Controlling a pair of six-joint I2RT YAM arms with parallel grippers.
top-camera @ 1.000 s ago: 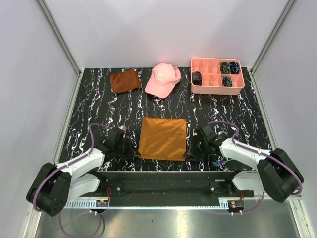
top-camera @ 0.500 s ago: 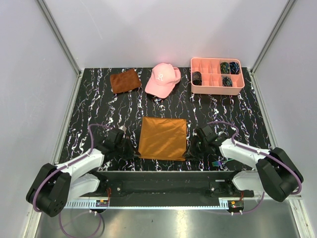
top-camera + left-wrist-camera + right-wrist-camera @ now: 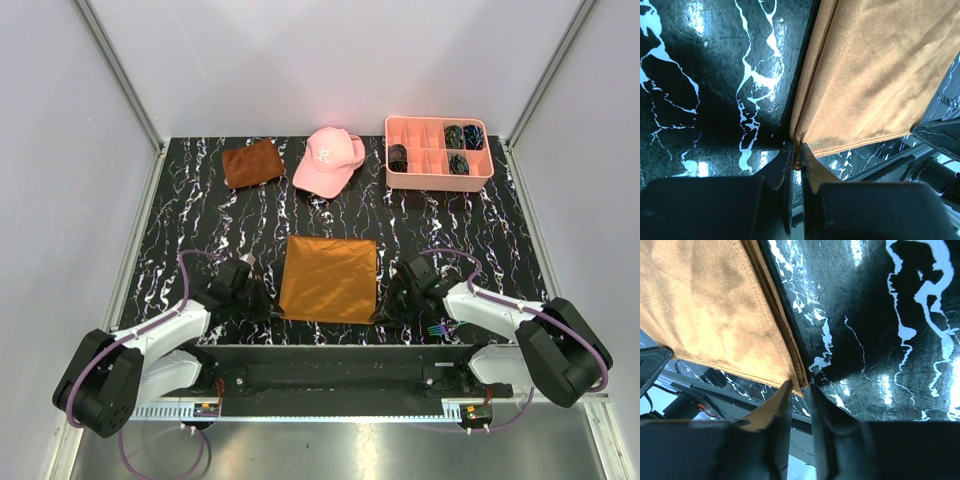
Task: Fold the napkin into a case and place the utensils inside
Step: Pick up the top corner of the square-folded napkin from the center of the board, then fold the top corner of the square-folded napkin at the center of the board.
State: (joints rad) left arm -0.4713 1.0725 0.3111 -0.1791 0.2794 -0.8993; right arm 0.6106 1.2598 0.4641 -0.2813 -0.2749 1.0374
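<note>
Right gripper (image 3: 799, 386) shifted nearer, straddling napkin (image 3: 715, 315) corner

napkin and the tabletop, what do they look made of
The napkin looks like woven cloth, perhaps cotton or linen: matte caramel, fine weave, hemmed border, soft doubled edge. The tabletop looks like black marble with white veins, glossy by its glare; it may be a printed laminate or film.

Matte black fingers (image 3: 780, 172), blunt, wedge-shaped. Behind jaws: black wrist housings (image 3: 235, 285), white link shells (image 3: 165, 328), bulky black base joints (image 3: 100, 380), purple cables (image 3: 185, 270).
</note>
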